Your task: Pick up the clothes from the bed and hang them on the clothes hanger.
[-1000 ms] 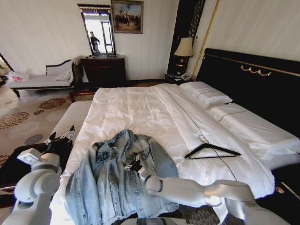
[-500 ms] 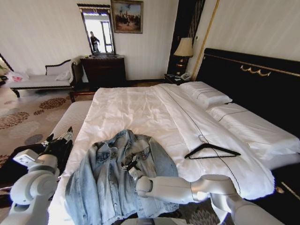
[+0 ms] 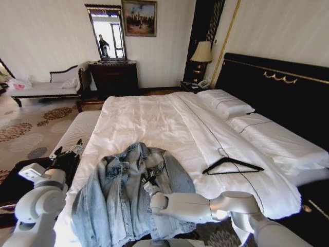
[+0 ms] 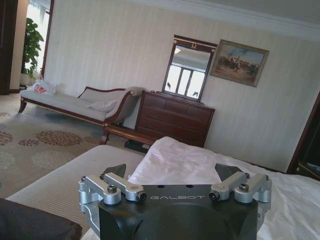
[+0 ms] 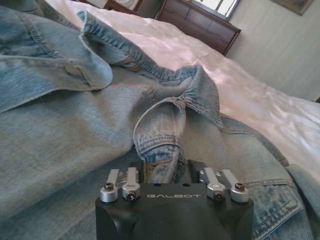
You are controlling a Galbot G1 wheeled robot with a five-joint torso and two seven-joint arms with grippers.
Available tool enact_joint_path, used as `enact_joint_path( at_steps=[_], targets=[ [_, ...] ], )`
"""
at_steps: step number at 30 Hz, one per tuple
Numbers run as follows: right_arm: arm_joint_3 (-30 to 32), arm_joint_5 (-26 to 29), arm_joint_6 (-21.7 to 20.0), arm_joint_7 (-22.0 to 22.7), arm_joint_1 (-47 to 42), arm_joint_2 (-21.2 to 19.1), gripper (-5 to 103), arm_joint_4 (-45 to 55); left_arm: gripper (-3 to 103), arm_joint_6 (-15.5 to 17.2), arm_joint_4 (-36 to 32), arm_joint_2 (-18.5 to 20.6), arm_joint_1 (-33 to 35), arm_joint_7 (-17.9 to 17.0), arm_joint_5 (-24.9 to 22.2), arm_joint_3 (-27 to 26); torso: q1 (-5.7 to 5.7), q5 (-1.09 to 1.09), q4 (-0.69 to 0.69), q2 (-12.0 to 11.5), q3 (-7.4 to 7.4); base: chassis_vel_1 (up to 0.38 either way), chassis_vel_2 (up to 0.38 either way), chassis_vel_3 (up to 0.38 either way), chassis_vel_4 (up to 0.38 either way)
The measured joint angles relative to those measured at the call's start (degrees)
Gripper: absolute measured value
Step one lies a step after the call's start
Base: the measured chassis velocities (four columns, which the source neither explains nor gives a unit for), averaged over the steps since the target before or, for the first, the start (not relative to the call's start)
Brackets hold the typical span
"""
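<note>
- Closing on a fold of the denim jacket (image 3: 131, 193) on the bed (image 3: 154, 123), the right gripper (image 5: 161, 172) is not yet clamped.
- Left gripper (image 4: 172, 175) waits spread, empty.
- Next: finish closing on the fold.

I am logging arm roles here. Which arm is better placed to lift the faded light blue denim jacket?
Right. The right gripper is already on the faded light blue denim jacket, a fold of it between its fingers. The left gripper hangs open beside the white bed, off the jacket.
</note>
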Motion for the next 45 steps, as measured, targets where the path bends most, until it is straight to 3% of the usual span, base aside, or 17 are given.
enact_joint_path(
  at_steps=[2,6,8,13,23,30,37,38,40,44,45],
  targets=[
    [0.29,-0.3,0.29,0.03,-0.03,0.06,47,-0.13,100,-0.04,0.01,-0.03,0.04,0.0,0.05,0.05,0.0,0.0,0.0,0.0,0.0,0.0,0.0,0.0,0.0],
    [1.22,-0.72,1.63,-0.04,0.15,-0.38,25,0.47,100,-0.2,-0.09,-0.07,0.13,-0.02,0.17,0.15,0.0,0.0,0.0,0.0,0.0,0.0,0.0,0.0,0.0],
    [1.41,-0.71,1.76,-0.09,0.28,-0.61,25,0.78,100,-0.22,-0.1,-0.07,0.15,-0.02,0.2,0.16,0.0,0.0,0.0,0.0,0.0,0.0,0.0,0.0,0.0],
    [3.57,-0.75,3.22,-1.47,1.57,-2.06,4,1.5,100,-0.38,-0.15,-0.16,0.36,-0.03,0.39,0.23,0.0,0.0,0.0,0.0,0.0,0.0,0.0,0.0,0.0],
    [11.79,-0.36,3.9,-2.6,4.76,-3.04,4,-2.23,100,-1.03,0.62,-0.62,0.2,-0.01,2.21,2.35,0.0,0.0,0.01,0.0,0.0,0.0,0.0,0.0,0.0],
    [14.17,-0.31,1.36,0.0,3.84,-5.59,4,-3.93,100,-1.07,1.49,-0.64,-0.4,0.02,2.5,3.95,0.0,0.01,0.01,0.0,0.0,0.0,0.0,0.0,0.0],
    [15.56,-0.57,1.53,0.28,1.12,-7.47,1,-3.32,100,-1.07,2.31,-0.68,-0.52,0.02,2.47,5.21,0.0,0.0,0.0,0.0,0.0,0.0,0.0,0.0,0.0],
    [15.73,-0.72,2.03,0.12,0.72,-7.47,6,-3.3,100,-1.06,2.44,-0.77,-0.59,0.02,2.47,5.65,0.0,0.0,0.0,0.0,0.0,0.0,0.0,0.0,0.0],
    [16.09,-1.05,2.89,-0.54,0.34,-7.4,6,-3.4,100,-1.01,2.48,-0.87,-0.66,0.03,2.47,6.09,0.0,0.0,0.0,0.0,0.0,0.0,0.0,0.0,0.0],
    [17.39,-3.94,5.61,-2.52,-0.31,-8.25,28,-3.17,100,0.84,2.78,-1.22,-0.47,0.26,0.1,7.89,-0.01,0.01,0.01,-0.01,0.0,0.0,0.0,0.0,0.0],
    [17.39,-3.94,5.61,-2.52,-0.31,-8.25,28,-3.17,100,0.84,2.78,-1.22,-0.47,0.26,0.1,7.89,-0.01,0.01,0.01,-0.01,0.0,0.0,0.0,0.0,0.0]
  ],
)
